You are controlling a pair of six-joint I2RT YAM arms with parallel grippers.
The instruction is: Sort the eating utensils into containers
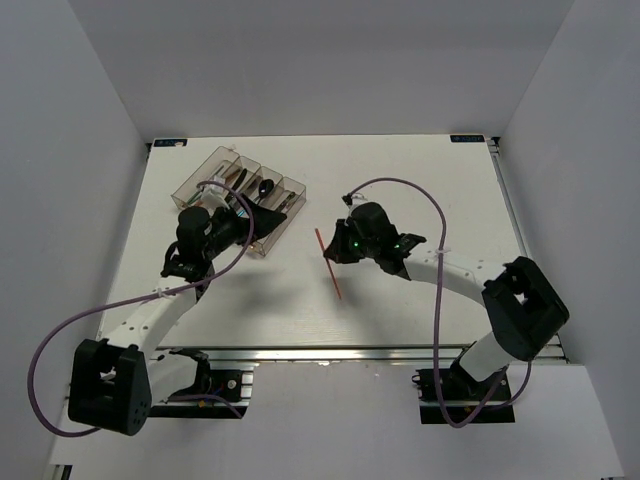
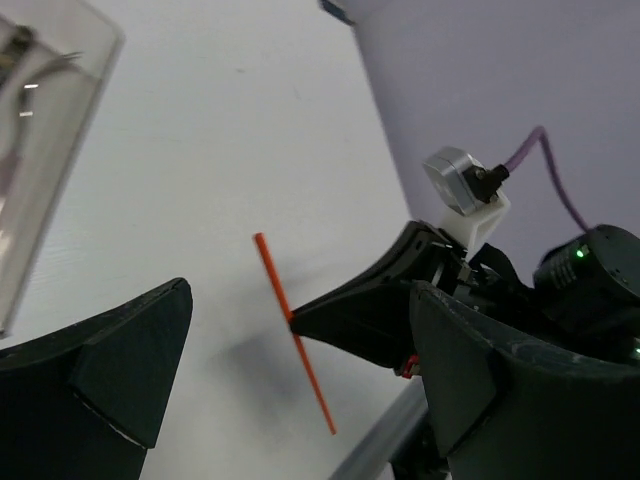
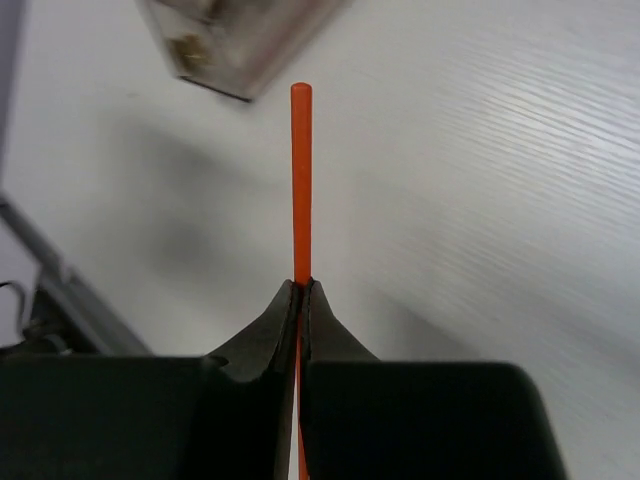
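Observation:
My right gripper [image 1: 333, 254] is shut on a thin orange chopstick [image 1: 329, 262] and holds it above the table's middle. The stick pokes out past the closed fingertips in the right wrist view [image 3: 301, 180] and shows in the left wrist view [image 2: 290, 325]. The clear smoky-brown tray [image 1: 222, 168] of narrow compartments stands at the back left, with dark and silver utensils [image 1: 262, 190] inside. My left gripper [image 1: 268, 222] is open and empty at the tray's near right end. A tray corner shows in the right wrist view [image 3: 235, 45] and in the left wrist view [image 2: 45, 130].
White walls close in the table at the back and sides. A metal rail [image 1: 350, 352] runs along the near edge. Purple cables [image 1: 420, 195] loop from both arms.

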